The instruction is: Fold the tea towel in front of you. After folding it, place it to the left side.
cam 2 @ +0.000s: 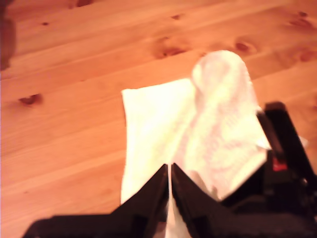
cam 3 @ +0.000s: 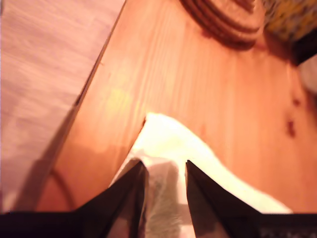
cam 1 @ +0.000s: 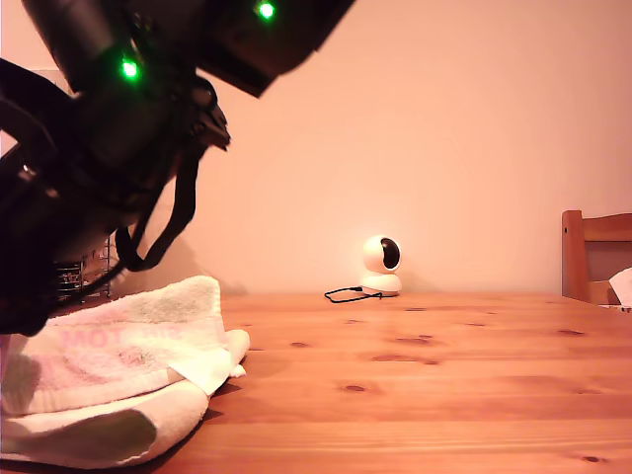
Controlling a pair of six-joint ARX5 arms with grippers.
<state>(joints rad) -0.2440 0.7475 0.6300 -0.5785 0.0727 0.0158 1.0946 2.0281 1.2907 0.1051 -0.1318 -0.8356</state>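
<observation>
With my first gripper (cam 2: 170,183) and my second gripper (cam 3: 166,173) each clenched on the tea towel (cam 1: 118,380) near the table's (cam 1: 415,385) edge, carry both corners level so the fold lands square.

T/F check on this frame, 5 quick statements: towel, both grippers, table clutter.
1. The tea towel lies spread out flat in a single layer. False: it is bunched and folded over itself at the exterior view's left.
2. My first gripper is pinched on towel cloth. True.
3. My second gripper is far from the towel. False: cloth sits between its fingers.
4. A small white round camera stands on the wooden table near the wall. True.
5. The camera rests on top of the towel. False: it stands apart on bare wood, a dark cable beside it.
</observation>
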